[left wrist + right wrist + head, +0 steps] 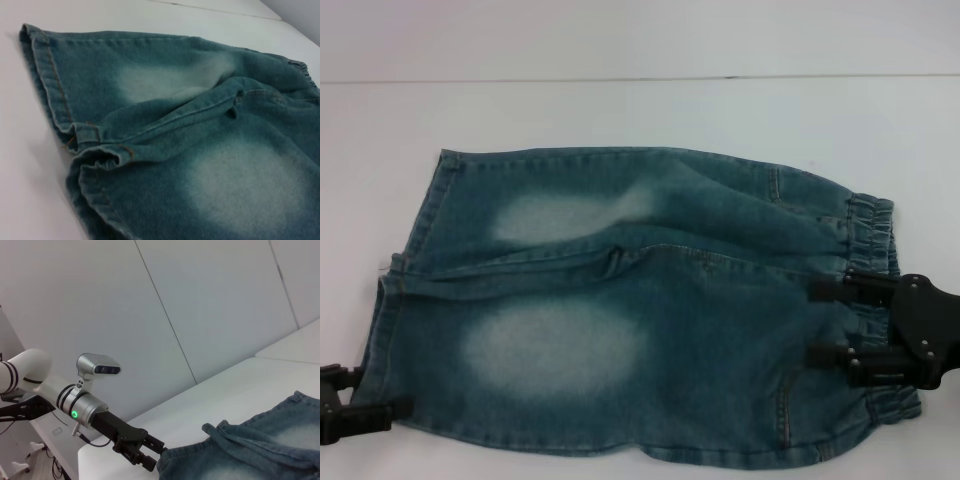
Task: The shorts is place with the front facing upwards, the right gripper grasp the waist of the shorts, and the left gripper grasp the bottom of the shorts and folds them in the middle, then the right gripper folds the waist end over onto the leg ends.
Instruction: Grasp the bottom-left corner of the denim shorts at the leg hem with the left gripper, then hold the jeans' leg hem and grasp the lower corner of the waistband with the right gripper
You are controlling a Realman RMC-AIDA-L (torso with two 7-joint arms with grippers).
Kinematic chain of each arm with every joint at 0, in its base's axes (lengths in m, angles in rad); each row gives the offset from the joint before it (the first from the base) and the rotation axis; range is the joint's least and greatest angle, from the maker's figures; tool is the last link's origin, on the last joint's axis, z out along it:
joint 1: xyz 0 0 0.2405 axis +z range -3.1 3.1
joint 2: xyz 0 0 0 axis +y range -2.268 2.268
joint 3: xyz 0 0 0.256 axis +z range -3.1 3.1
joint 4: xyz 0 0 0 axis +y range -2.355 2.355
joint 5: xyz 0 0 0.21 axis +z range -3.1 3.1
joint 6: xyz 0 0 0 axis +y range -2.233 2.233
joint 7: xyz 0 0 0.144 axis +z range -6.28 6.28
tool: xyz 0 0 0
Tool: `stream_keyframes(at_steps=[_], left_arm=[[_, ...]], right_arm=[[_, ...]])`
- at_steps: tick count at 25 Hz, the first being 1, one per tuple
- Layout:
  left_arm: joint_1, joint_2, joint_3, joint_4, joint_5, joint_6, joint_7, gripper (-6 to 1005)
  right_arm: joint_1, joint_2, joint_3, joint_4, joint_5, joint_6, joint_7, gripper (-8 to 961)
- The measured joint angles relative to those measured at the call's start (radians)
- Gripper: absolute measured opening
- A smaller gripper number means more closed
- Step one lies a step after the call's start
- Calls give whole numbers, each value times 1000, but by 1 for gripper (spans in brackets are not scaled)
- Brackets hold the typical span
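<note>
**Both grippers over the shorts, first fold pending**

Nearest, left gripper (360, 400) at the bottom of the shorts (405, 300), fingers spread, not yet clamped. Right gripper (835, 322) open high above the waist of the shorts (870, 235). Flat on white table (620, 110). Next: close both, lift, fold midway.

Left hand (350, 405) cut by frame edge; right hand (840, 325) partly cropped.

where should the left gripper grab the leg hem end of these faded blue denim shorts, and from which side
Best guess: the near leg's hem corner, approached from the robot's left, outside the cloth. The faded blue denim shorts lie flat on the white table, hems toward that side, and the black left gripper sits at that corner. The black right gripper is over the gathered waistband.
</note>
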Motion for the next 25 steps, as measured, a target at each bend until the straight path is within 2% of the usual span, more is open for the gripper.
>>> stream_keyframes(at_steps=[5,10,16,19,22,24,25], left_arm=[[-22,6,22,-24,41,-12,-10,816],[-27,-14,25,14,49,-8,-12,607],[-28,-21,25,33,50,-3,-13,443],[-29,-27,25,43,50,0,-14,361],[-29,-35,25,66,49,3,-15,221],[-30,-37,25,72,47,6,-16,127],[-30,-37,26,72,45,7,-17,106]], right_arm=[[0,2,0,0,0,0,0,942],[0,2,0,0,2,-3,5,942],[0,0,19,0,5,-45,11,941],[-2,-6,73,1,12,-83,24,941],[-10,-27,126,2,12,-94,109,941],[-15,-53,130,10,9,-95,184,941],[-16,-73,126,24,8,-96,217,941]])
